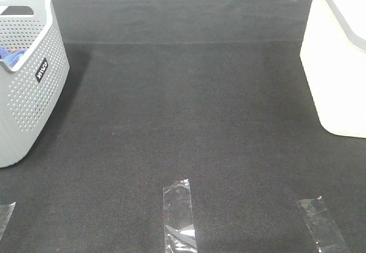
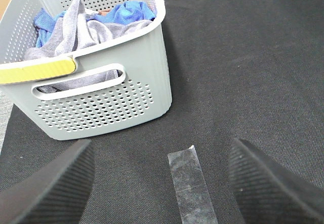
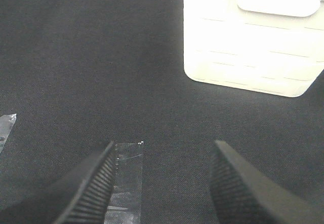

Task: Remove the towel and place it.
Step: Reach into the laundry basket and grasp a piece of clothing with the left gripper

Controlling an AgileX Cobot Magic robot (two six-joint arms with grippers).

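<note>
Nearest, L gripper (image 2: 161, 145) spread wide w/ nothing held, R gripper (image 3: 164, 145) parted too (also empty), tape strip (image 2: 190, 183) lay on black mat (image 2: 253, 57) by each, beyond, grey towel (image 2: 96, 31) sat bunched in perforated basket (image 2: 101, 115) beside blue cloth (image 2: 129, 11)

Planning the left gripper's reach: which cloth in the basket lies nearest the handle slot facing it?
The grey towel: it shows through the slot in the basket, while the blue cloth lies behind it by the far wall.

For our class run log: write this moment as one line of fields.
towel: in basket, not yet removed | left gripper: open, empty, facing basket | right gripper: open, empty
</note>
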